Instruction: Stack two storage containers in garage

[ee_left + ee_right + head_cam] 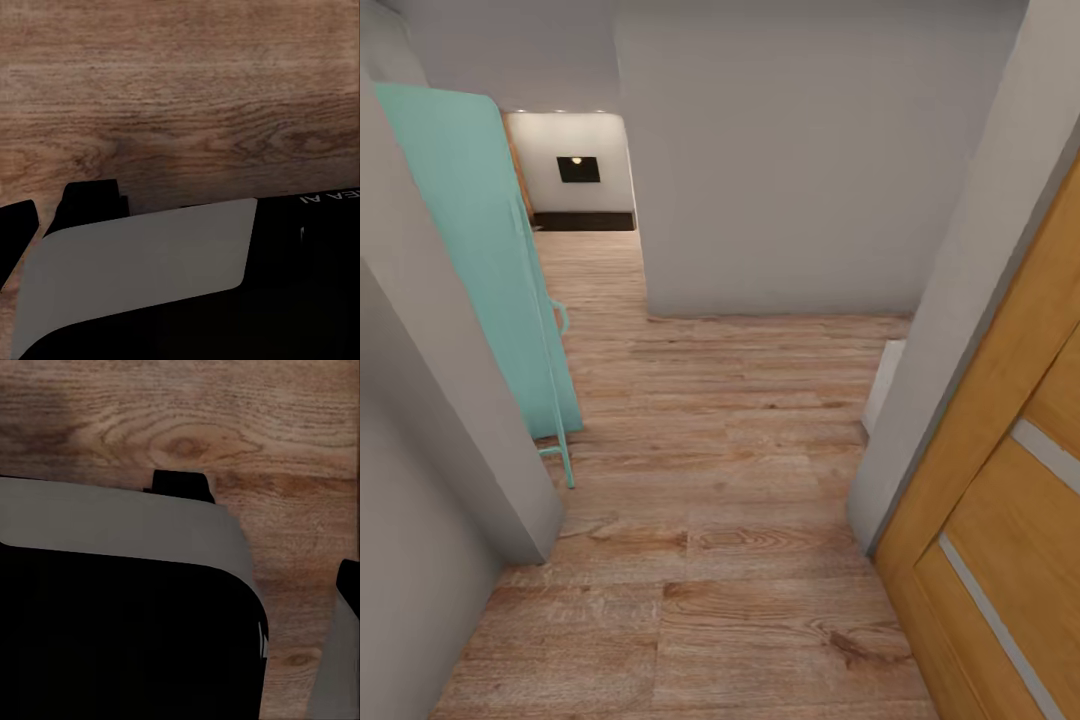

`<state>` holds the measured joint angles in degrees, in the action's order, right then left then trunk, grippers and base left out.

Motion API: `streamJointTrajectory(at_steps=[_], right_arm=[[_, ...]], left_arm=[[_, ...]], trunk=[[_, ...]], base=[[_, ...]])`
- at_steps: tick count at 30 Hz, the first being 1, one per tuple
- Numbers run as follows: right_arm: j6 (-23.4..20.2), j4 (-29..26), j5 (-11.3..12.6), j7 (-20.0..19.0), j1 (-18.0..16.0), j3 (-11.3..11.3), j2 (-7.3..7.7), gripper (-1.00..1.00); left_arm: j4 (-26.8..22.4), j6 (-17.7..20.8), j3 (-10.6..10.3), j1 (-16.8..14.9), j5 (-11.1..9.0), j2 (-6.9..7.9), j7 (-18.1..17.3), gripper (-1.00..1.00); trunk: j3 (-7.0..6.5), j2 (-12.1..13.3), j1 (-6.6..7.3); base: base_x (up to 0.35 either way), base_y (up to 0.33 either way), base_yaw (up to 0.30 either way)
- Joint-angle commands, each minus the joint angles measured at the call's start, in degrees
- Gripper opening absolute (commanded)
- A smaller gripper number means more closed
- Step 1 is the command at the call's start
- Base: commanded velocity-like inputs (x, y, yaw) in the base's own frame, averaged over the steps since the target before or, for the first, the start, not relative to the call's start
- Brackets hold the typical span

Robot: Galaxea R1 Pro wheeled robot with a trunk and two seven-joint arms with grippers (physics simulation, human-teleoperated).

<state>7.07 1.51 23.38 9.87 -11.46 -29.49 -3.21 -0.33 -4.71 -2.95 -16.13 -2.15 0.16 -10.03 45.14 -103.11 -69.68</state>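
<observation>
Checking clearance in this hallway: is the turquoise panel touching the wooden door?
Apart. The head view shows the turquoise panel at the left and the wooden door at the right, with wood-plank floor between them.

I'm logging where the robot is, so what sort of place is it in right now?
Probably a narrow indoor hallway of a home: wood-plank floor, plain grey walls, a turquoise panel at left and a wooden door at right. Farther ahead, a lit room with a black wall TV.

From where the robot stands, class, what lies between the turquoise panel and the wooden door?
In the head view, bare wood-plank floor lies between the turquoise panel and the wooden door.
</observation>
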Motion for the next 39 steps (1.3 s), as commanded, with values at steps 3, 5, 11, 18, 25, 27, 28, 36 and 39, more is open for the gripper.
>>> streamJointTrajectory(at_steps=[3,5,11,18,25,27,28,36,39], right_arm=[[0.31,0.16,0.55,0.00,-0.05,-0.48,-0.04,1.00],[0.31,0.16,0.56,-0.01,-0.05,-0.48,-0.04,1.00],[0.31,0.16,0.59,-0.02,-0.05,-0.48,-0.02,1.00],[0.31,0.16,0.58,-0.02,-0.05,-0.48,0.01,1.00],[0.28,0.16,0.59,-0.02,-0.05,-0.48,0.02,1.00],[0.25,0.16,0.60,-0.02,-0.05,-0.48,0.01,1.00],[0.21,0.16,0.61,-0.04,-0.05,-0.48,-0.01,1.00],[0.14,0.16,0.61,-0.11,-0.05,-0.48,0.01,1.00],[0.12,0.16,0.61,-0.16,-0.05,-0.48,-0.02,1.00]], left_arm=[[0.07,-0.21,-0.30,-0.04,-0.20,0.01,-0.17,1.00],[0.07,-0.21,-0.30,-0.04,-0.19,0.01,-0.17,1.00],[0.07,-0.21,-0.30,-0.04,-0.17,0.01,-0.17,1.00],[0.07,-0.21,-0.30,-0.04,-0.20,0.01,-0.17,1.00],[0.07,-0.21,-0.30,-0.04,-0.20,0.01,-0.17,1.00],[0.07,-0.21,-0.30,-0.04,-0.22,0.01,-0.17,1.00],[0.07,-0.21,-0.30,-0.04,-0.22,0.01,-0.17,1.00],[0.07,-0.21,-0.30,-0.04,-0.17,0.01,-0.17,1.00],[0.07,-0.21,-0.30,-0.04,-0.19,0.01,-0.17,1.00]], trunk=[[0.05,-0.02,-0.03],[0.05,-0.02,-0.03],[0.05,-0.02,-0.03],[0.05,-0.02,-0.03],[0.05,-0.02,-0.03],[0.05,-0.02,-0.03],[0.05,-0.02,-0.03],[0.05,-0.02,-0.03],[0.05,-0.02,-0.03]], base=[[0.324,0.000,0.069],[0.324,0.000,0.024],[0.324,0.000,0.005],[0.324,0.000,0.000],[0.324,0.000,0.000],[0.324,0.000,0.000],[0.324,0.000,0.000],[0.324,0.000,0.000],[0.324,0.000,0.000]])
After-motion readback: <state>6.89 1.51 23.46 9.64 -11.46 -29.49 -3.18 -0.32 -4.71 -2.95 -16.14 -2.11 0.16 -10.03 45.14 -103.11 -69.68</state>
